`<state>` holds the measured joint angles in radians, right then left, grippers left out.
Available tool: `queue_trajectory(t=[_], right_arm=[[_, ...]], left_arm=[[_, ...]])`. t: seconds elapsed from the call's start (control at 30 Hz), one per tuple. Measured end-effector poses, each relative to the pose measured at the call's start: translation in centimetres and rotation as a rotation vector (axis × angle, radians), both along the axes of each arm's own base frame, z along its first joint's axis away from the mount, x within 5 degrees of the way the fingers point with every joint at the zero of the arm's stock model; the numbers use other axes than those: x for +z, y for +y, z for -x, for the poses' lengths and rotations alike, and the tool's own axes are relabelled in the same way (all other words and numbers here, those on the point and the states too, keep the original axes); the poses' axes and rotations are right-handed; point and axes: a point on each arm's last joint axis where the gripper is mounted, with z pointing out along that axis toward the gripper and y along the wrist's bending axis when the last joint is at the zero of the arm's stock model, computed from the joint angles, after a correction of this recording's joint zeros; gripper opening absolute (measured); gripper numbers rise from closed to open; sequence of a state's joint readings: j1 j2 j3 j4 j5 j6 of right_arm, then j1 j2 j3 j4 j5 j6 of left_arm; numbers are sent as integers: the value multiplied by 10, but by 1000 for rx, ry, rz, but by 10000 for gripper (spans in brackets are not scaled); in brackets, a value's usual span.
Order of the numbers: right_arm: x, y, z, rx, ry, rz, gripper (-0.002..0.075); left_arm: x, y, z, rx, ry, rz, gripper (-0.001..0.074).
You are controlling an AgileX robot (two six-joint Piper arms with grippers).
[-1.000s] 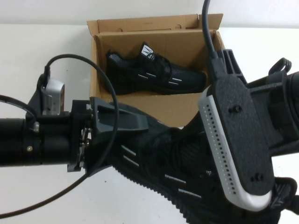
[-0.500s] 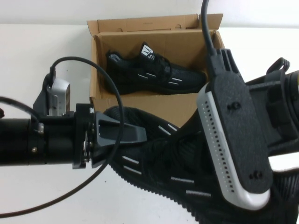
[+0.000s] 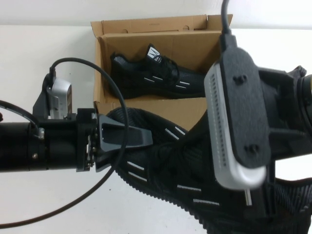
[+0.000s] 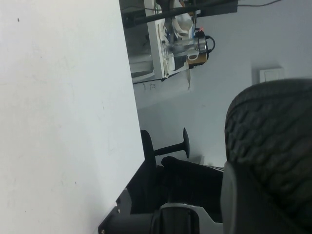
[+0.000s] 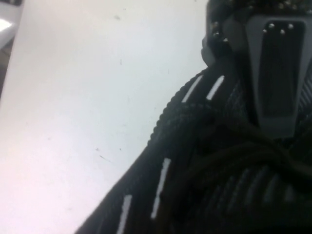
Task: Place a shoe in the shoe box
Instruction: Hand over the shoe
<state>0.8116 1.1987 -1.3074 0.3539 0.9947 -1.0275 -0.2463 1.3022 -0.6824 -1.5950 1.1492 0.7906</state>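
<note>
The shoe [image 3: 165, 161], a black knit sneaker with short white dashes, is lifted near the front edge of the worktop, just in front of the shoe box [image 3: 161, 29], with both arms on it. The left gripper [image 3: 127, 139] comes in from the left edge and its dark finger lies flat against the toe end; in the left wrist view the knobbly sole [image 4: 273, 156] sits right up against that finger, so it looks clamped on the shoe. The right gripper [image 5: 273, 73] reaches in from the right edge, and its wrist view shows the left gripper's finger pressed down over the toe end of the shoe [image 5: 204, 170]; whether the right one is gripping it too is unclear, as its own fingers are hidden. From the high view the right arm's camera housing [image 3: 236, 122] covers a big chunk of the heel end. The brown cardboard box sits at the back edge, open, lid flap standing up, and the second sneaker [image 3: 158, 73] of the pair lies inside it on its sole, white tongue tag showing. White tabletop [image 3: 44, 58] all around.
</note>
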Motion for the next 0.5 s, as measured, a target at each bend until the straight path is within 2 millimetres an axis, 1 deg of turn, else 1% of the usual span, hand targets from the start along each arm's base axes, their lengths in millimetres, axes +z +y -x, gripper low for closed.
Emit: queue_trajectory(t=[0.03, 0.1, 0.17, 0.27, 0.33, 0.37, 0.4, 0.5], right_arm=[[0, 0, 0, -15, 15, -4, 24], [0, 0, 0, -41, 42, -14, 84], [0, 0, -1, -74, 70, -28, 211], [7, -1, -2, -139, 110, -62, 452], [16, -3, -1, -171, 121, -80, 565], [22, -4, -1, -180, 119, -89, 608], [27, -5, -1, -187, 110, -91, 631], [43, -9, 0, -237, 104, -125, 663]], left_arm=[[0, 0, 0, 1, 1, 2, 149], [0, 0, 0, 4, -5, 0, 149], [0, 0, -1, 9, -9, -5, 149], [0, 0, -1, 6, -27, -7, 149], [0, 0, -1, 6, -37, -9, 148], [0, 0, -2, 12, -42, -9, 148], [0, 0, -2, 17, -51, -8, 147], [1, 1, -6, 50, -88, -7, 147]])
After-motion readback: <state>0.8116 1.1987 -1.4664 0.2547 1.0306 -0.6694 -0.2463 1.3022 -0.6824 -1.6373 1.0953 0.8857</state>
